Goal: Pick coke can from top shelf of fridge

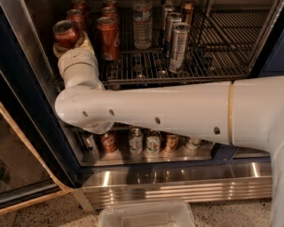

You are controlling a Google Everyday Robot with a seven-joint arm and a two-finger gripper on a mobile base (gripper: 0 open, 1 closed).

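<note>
My gripper (69,43) is inside the fridge (177,181) at the far left of the top shelf (177,79). It is shut around a red coke can (65,33), which tilts with its silver top towards the camera. A cream finger (85,42) shows on the can's right side. My white arm crosses the view below the shelf and hides its front left part. Another coke can (108,37) stands upright just right of the gripper, with more red cans (76,12) behind.
A clear plastic bottle (143,24) and tall slim silver cans (179,41) stand mid-shelf. The lower rack holds several cans (135,142). The glass door (22,173) is open at left. A clear plastic bin (146,215) lies on the floor in front.
</note>
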